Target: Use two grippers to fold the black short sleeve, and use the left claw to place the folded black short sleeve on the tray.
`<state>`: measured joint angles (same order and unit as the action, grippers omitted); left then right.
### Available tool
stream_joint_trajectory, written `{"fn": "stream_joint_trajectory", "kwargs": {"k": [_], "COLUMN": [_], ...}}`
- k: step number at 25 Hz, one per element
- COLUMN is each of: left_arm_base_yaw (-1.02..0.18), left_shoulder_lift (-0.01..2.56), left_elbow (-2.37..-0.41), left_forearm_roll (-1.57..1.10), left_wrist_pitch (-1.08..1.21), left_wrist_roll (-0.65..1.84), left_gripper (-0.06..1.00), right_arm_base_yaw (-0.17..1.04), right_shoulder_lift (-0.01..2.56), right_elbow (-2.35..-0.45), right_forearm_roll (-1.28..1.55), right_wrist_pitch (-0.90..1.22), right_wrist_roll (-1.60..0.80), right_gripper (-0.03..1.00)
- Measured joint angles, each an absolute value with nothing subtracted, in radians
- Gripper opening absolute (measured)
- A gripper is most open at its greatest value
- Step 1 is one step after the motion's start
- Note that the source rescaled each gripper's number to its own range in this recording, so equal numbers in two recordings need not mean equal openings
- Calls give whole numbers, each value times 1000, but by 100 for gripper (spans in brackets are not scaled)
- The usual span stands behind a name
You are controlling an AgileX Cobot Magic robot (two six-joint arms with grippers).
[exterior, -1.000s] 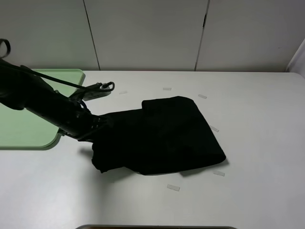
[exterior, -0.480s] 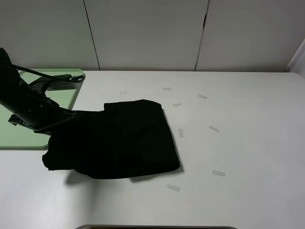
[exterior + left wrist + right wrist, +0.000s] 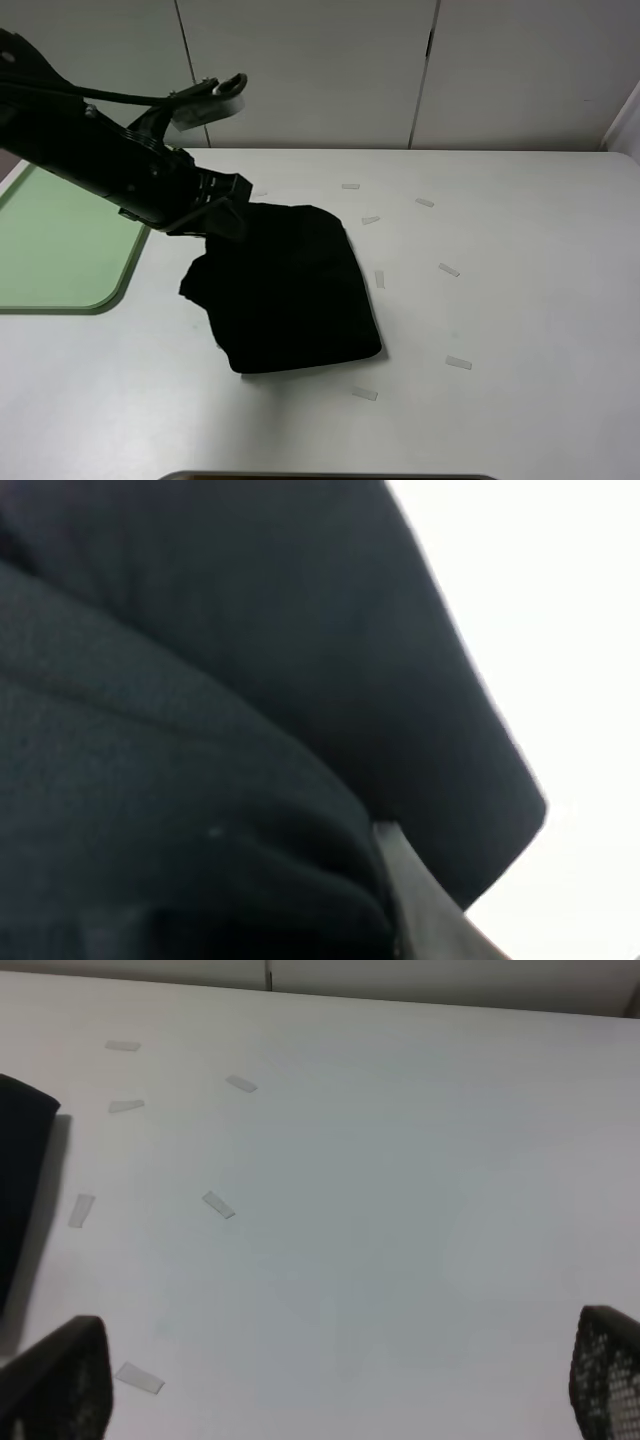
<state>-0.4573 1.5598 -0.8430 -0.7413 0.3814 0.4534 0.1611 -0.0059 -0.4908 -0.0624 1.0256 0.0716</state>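
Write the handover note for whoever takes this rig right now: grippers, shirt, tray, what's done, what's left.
Left gripper: shut on the black short sleeve at its far-left edge; that side is bunched and lifted.
Right gripper: open, empty, over bare table.
Black short sleeve: partly folded, on the table to the right of the green tray, not touching it.
Done: folding, except the last fold, now under way.
Left: finish the last fold, then carry it onto the tray with the left gripper, then release.

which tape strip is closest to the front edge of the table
The strip just in front of the black short sleeve, off its near right corner; all others lie farther back.
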Motion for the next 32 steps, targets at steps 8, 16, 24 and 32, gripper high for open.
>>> {"fn": "stream_joint_trajectory", "kwargs": {"k": [8,16,24,32], "left_arm_base_yaw": [-557,-613,-642,-713], "left_shoulder_lift": [1644,1782,1848,1855], "left_elbow": [-845,-885,-971,-985], "left_forearm_roll": [-895,-986,-995,-998], "left_wrist_pitch": [200,49,41,0], "left_wrist_roll": [569,611,612,716], "left_gripper": [3,3,3,18], "right_arm_base_yaw": [161,161,161,161], "right_shoulder_lift": [-6,-6,-6,-6], "right_elbow": [-491,-491,-491,-491], "right_forearm_roll": [-62,-62,-62,-62], "right_wrist_pitch": [1026,1026,1026,1026], "right_wrist_roll": [72,72,72,72], "right_gripper": [100,100,100,100]}}
